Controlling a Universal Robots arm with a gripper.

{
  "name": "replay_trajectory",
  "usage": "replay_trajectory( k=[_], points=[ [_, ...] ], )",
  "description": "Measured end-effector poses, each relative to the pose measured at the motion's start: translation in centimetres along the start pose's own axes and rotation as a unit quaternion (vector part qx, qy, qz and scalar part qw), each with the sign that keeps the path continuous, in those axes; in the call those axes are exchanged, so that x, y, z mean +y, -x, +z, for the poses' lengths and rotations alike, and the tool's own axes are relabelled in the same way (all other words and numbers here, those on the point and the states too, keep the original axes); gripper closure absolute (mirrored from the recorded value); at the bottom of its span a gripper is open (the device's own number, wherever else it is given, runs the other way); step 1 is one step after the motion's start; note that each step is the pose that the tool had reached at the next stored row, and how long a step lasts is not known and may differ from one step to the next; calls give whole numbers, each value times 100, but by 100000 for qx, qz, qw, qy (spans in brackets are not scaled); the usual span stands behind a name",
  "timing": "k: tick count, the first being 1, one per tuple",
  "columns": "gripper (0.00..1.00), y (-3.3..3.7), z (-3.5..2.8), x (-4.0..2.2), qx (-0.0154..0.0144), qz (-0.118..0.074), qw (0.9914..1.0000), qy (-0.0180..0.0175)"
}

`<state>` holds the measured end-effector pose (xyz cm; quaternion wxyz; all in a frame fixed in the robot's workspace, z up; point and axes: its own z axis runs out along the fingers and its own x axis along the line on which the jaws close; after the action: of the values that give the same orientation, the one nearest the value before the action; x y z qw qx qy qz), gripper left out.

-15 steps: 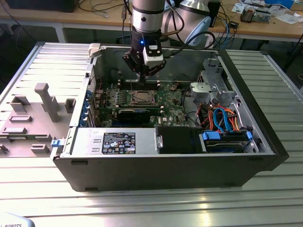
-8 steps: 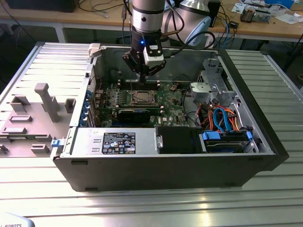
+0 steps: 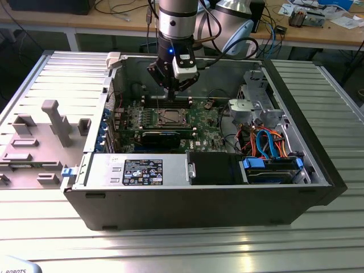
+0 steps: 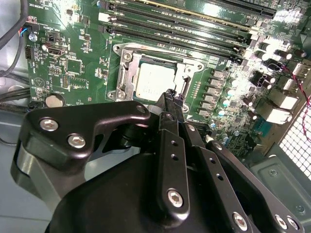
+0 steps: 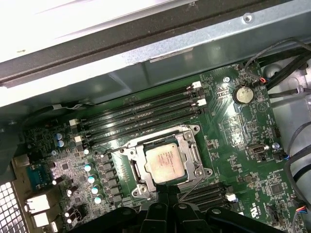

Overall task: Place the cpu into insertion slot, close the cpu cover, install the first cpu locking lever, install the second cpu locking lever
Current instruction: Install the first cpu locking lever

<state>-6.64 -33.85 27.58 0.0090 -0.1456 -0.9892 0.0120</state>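
The cpu (image 4: 154,80) (image 5: 165,162), a dull silver square, lies flat in the insertion slot (image 4: 127,57) on the green motherboard (image 3: 202,122). The silvery cpu cover (image 4: 188,70) (image 5: 193,151) lies down around it, and the chip shows through its window. My gripper (image 4: 171,97) (image 5: 167,196) hovers at one edge of the socket, its black fingertips together. A thin wire locking lever (image 5: 194,183) slants from the socket's corner toward the fingertips; I cannot tell whether they touch it. In the exterior view the gripper (image 3: 171,94) hangs just above the socket (image 3: 170,118).
Long black memory slots (image 5: 141,114) run beside the socket, toward the case wall (image 5: 184,53). A coin battery (image 5: 243,93) sits past them. The open case holds a power supply (image 3: 142,170), a drive cage (image 3: 256,105) and coloured cables (image 3: 267,142). A grey fixture (image 3: 51,122) stands outside it.
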Motion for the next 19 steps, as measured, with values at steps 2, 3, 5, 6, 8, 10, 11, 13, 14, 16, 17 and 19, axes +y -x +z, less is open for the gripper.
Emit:
replay_trajectory(
  k=[2,3,5,6,8,10,11,13,14,16,17,19],
  points=[
    [89,0,0,0,-1,-64,100000,-2],
    [89,0,0,0,-5,-185,100000,-5],
    [89,0,0,0,-10,-410,99999,-4],
    [89,0,0,0,-14,-531,99999,-7],
    [89,0,0,0,-18,-688,99998,-10],
    [89,0,0,0,-21,-808,99997,-10],
    [89,0,0,0,-24,-865,99996,-12],
    [89,0,0,0,-26,-1005,99995,-13],
    [89,0,0,0,-26,-1088,99994,-15],
    [89,0,0,0,-31,-1196,99993,-15],
    [89,0,0,0,-33,-1250,99992,-17],
    [89,0,0,0,-36,-1379,99990,-19]
  ],
)
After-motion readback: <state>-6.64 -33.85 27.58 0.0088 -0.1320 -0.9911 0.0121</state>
